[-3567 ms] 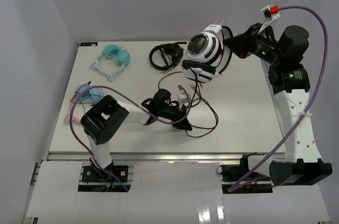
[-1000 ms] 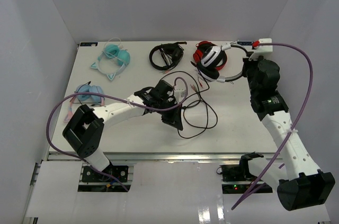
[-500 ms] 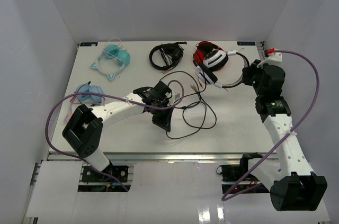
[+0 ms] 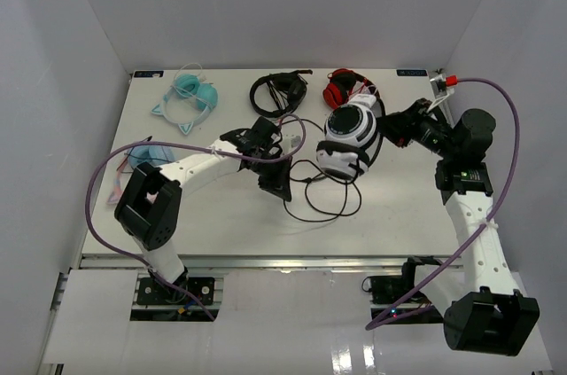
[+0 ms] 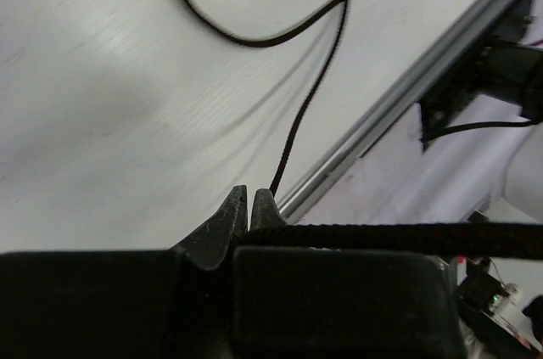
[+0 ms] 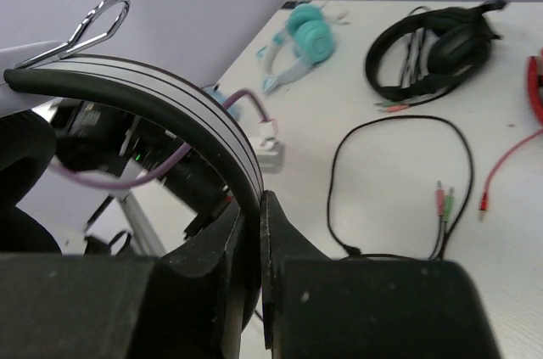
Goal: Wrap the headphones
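White table (image 4: pixel 213 215) is carrying the work area, and both arms are reaching in over it. The headphones (image 4: pixel 347 131) are hanging right of centre, one cup above the other, and appear to be held up off the surface. The right gripper (image 6: pixel 252 206) is clamping the headband (image 6: pixel 170 109), with its jaws closed fully on the band's edge. The left gripper (image 5: pixel 249 199) is pinching the cable (image 5: pixel 316 92) between closed jaws, just left of the cups. The rest of the cable is lying in loose loops on the table beside and in front of the cups.

The step in hand appears to be winding the cable onto the headphones. The next move is calling for the right arm to swing and lower the set against the cable while the left arm is keeping the cable pinched. Tension needs to be low enough that the cable is not slipping from the jaws.
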`<action>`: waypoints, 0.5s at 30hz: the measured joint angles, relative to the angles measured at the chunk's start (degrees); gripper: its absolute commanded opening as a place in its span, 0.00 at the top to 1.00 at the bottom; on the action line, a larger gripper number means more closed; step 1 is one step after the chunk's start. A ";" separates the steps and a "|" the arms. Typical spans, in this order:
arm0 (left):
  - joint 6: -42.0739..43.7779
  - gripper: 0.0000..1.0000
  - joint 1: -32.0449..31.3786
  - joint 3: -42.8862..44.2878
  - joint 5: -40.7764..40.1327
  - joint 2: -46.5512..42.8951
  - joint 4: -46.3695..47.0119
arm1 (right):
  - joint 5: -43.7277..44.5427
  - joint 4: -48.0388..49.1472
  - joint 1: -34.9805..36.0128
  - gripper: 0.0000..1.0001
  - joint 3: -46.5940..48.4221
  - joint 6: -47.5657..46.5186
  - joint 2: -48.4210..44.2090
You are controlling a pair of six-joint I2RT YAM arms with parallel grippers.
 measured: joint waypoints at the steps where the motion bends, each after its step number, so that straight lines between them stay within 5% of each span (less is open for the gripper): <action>1: 0.00 1.00 -0.01 1.13 1.73 0.65 0.74 | -1.59 0.94 0.63 0.92 -0.45 0.06 0.05; 7: 0.92 1.00 -0.11 8.43 9.14 7.43 2.57 | -10.54 -0.33 10.06 0.92 0.34 -8.83 0.59; 15: 3.76 1.00 3.62 13.58 14.25 11.10 -0.14 | -4.41 -26.34 22.62 0.92 10.71 -45.15 -0.16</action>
